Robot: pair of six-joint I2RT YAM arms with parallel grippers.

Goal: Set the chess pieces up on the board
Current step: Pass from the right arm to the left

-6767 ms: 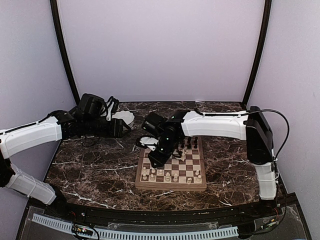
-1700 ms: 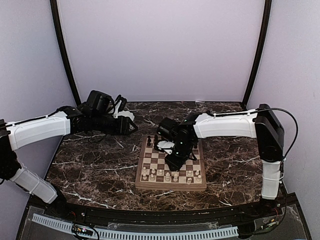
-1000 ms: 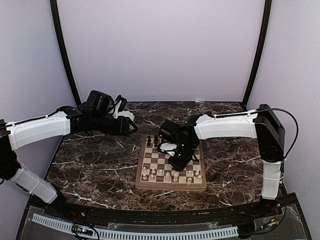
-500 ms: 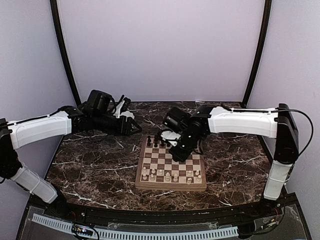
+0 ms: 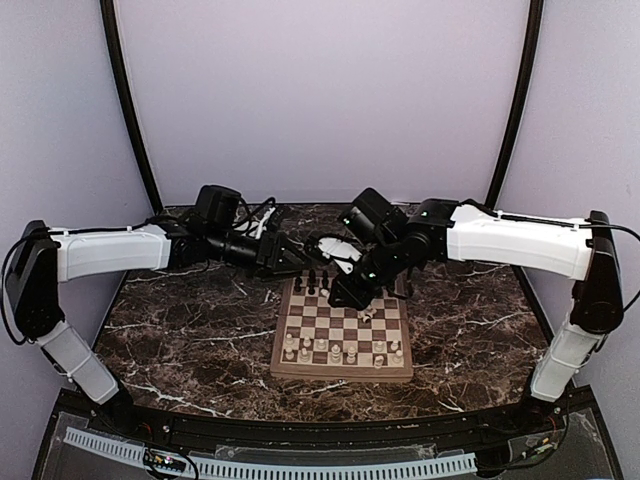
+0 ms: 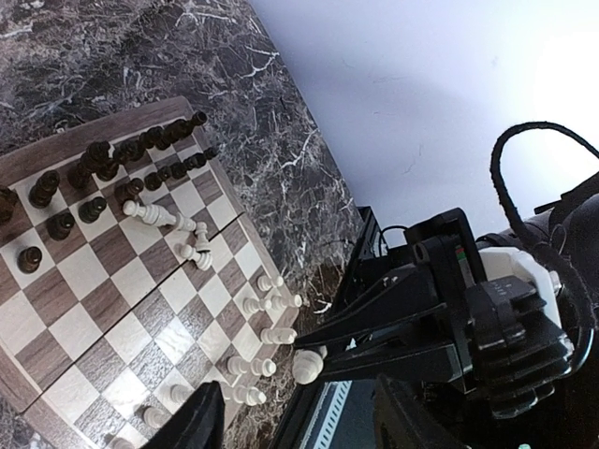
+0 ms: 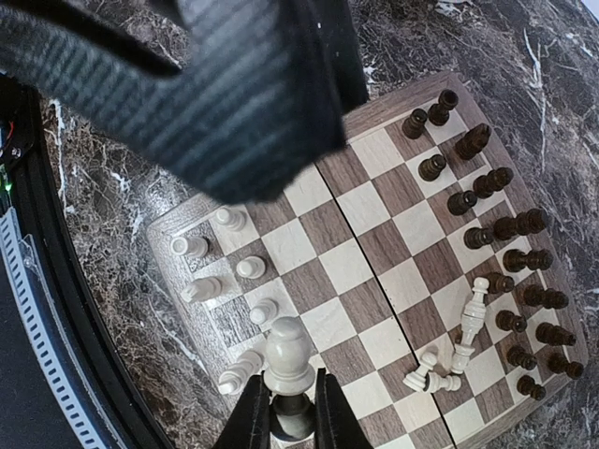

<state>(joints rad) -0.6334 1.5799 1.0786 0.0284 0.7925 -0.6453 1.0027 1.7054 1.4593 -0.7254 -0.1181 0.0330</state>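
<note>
My right hand [image 7: 288, 419] grips a cream-white turned chess piece [image 7: 288, 358] above the checked wooden board [image 7: 348, 265], left hand [image 5: 288, 257] open, so I'd lower it upright onto its home square, clear of neighbours.

the left arm [image 5: 105, 250] is being stretched toward the middle, the left claw [image 6: 299, 416] being held with fingers [image 6: 201, 426] spread and nothing between. the right arm [image 5: 510, 240] is being extended leftward, the right claw [image 7: 284, 402] being clamped on a cream chess piece [image 7: 285, 351].
</note>
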